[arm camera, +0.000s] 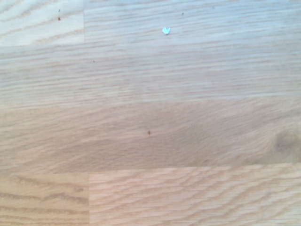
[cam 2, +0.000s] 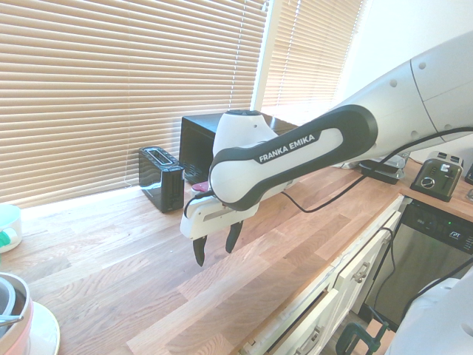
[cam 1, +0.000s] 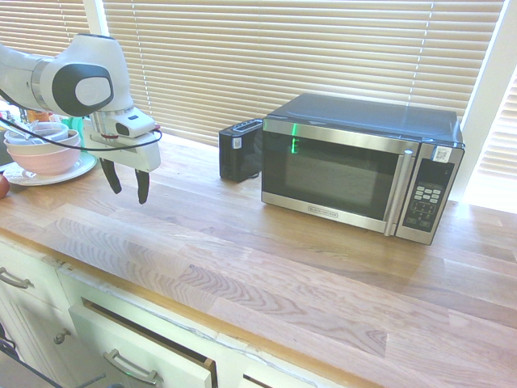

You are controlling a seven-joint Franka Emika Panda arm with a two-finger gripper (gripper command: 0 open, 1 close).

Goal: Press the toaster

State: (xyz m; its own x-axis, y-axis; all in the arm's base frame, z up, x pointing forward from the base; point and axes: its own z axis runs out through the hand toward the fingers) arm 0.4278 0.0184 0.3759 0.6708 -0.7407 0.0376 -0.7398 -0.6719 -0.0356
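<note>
The small black toaster [cam 1: 240, 149] stands by the window blinds, just left of the microwave, with a white sticker on its end; it also shows in the second exterior view [cam 2: 161, 178]. My gripper [cam 1: 127, 184] hangs above the wooden counter well to the left of the toaster, fingers pointing down, open and empty. From the other side the gripper [cam 2: 216, 245] sits in front of the toaster, apart from it. The wrist view shows only bare wood grain.
A large silver-and-black microwave [cam 1: 362, 164] sits right of the toaster. Stacked bowls on a plate [cam 1: 44, 153] stand at the far left. A second, black toaster [cam 2: 437, 176] rests on a far counter. The wooden counter [cam 1: 266, 267] stretches wide in front.
</note>
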